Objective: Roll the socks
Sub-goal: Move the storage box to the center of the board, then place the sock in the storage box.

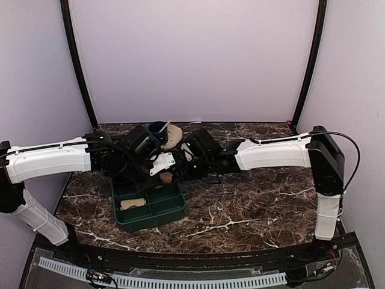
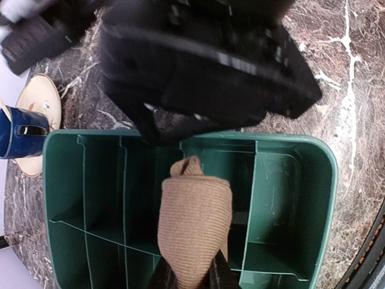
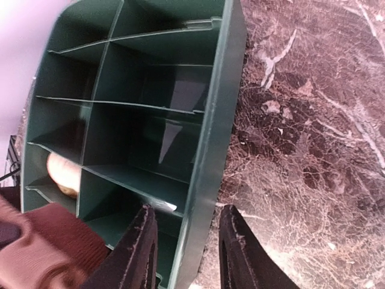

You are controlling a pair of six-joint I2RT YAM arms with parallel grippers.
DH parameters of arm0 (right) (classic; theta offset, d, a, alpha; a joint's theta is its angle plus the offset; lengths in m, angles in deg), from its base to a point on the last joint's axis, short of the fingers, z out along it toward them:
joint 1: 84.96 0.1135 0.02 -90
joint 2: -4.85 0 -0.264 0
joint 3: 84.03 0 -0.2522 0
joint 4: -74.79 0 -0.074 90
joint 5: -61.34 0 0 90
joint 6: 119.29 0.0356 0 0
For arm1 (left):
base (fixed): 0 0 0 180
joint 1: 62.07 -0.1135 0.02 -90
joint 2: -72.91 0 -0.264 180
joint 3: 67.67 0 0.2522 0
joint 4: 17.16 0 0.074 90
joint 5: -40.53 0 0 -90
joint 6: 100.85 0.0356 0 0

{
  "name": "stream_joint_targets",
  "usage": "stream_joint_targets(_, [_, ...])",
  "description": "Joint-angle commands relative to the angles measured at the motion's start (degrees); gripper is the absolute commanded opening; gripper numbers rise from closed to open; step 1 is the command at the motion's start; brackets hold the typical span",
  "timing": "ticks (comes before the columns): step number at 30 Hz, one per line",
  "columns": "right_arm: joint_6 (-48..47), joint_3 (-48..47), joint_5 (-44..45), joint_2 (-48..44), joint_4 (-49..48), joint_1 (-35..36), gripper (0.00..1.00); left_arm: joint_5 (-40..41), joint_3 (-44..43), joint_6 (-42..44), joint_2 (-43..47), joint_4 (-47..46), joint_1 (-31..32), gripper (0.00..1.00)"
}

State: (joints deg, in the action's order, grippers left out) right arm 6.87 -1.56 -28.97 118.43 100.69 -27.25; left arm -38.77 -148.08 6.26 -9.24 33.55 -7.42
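Left claw [image 2: 192, 277] was clenched on the rolled sock [image 2: 194, 226], hanging it over the green tray [image 2: 313, 180]. Right claw [image 3: 186, 209] stood released and empty, poised over the tray's rim. Best play, I'd say: lower the roll squarely into a free compartment before letting go, so it can't spring loose. The right wrist and overhead views showed the other roll [image 3: 63, 173] lying in a near-left compartment; the left wrist view didn't.

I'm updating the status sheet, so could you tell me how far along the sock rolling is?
Done: one rolled sock lies in the green tray. In hand: the left gripper holds the second roll over the tray; the right gripper is open. Left: setting that roll down.
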Motion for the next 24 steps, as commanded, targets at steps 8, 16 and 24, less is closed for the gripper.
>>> stream_joint_targets(8, [-1.1,4.7,4.2,-8.3,-4.5,0.3,0.35,0.9,1.8,-0.7,-0.2,-1.9,0.4,0.0])
stream_joint_targets(16, [-1.8,8.6,8.0,-11.8,-6.0,0.0,0.35,4.2,6.9,0.3,-0.4,-10.4,0.4,0.0])
stream_joint_targets(24, [-2.4,10.9,8.5,-12.9,-6.9,-0.5,0.36,7.6,12.3,1.4,0.2,-19.2,2.0,0.0])
